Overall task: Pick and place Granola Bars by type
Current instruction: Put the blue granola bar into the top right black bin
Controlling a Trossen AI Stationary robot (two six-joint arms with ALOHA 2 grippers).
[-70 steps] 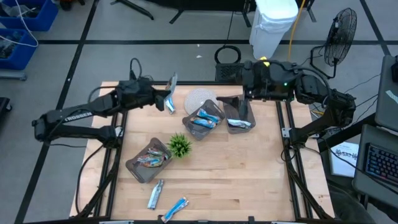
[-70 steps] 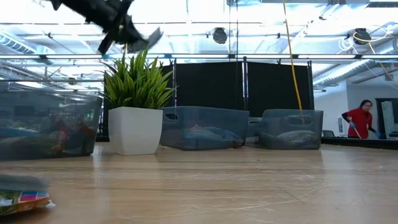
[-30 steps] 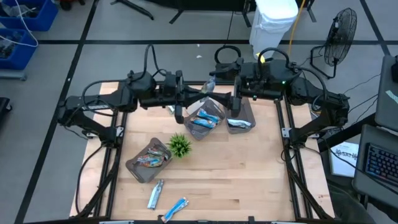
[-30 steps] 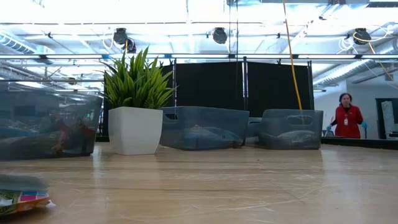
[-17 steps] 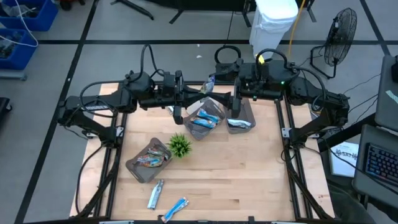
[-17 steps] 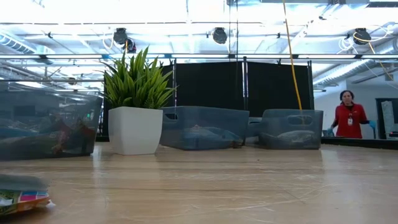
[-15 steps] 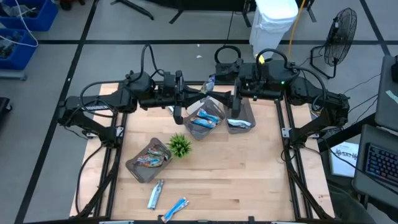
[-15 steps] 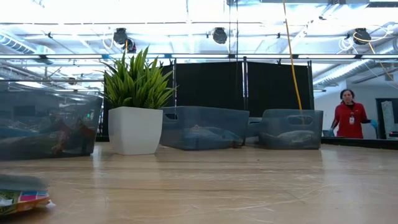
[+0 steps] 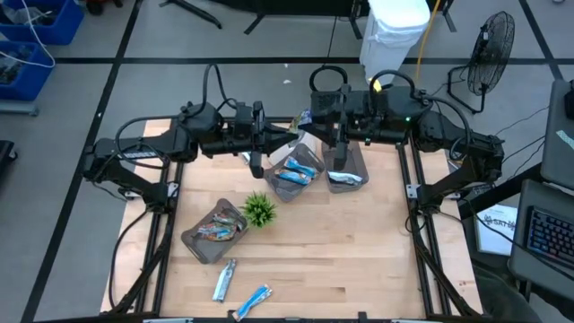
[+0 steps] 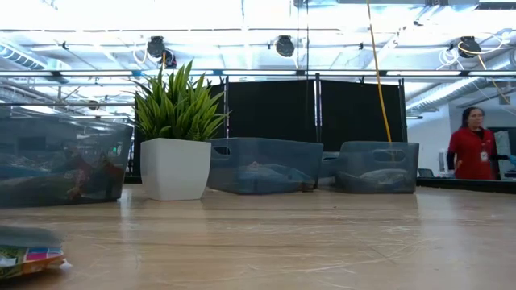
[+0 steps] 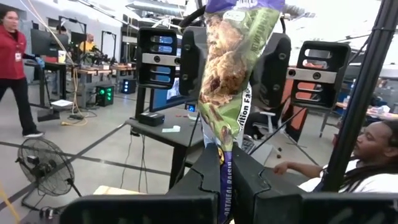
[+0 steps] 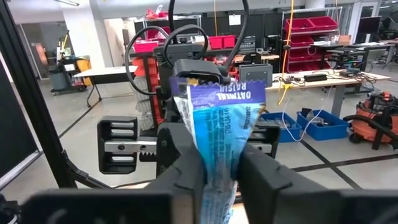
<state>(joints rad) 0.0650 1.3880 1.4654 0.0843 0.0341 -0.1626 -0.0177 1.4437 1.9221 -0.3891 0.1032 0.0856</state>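
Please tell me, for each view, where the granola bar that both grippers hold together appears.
High view: the held granola bar is above the table's far edge, between the left gripper and right gripper.
Low view: not in it.
Left wrist view: centre, standing up.
Right wrist view: centre.
Shared landmark: the opposite gripper behind the bar.

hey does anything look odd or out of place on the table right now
Yes. Both grippers clamp one oatmeal raisin bar at once, the left gripper and the right gripper at opposite ends, above the trays. Two bars lie loose near the table's front edge.
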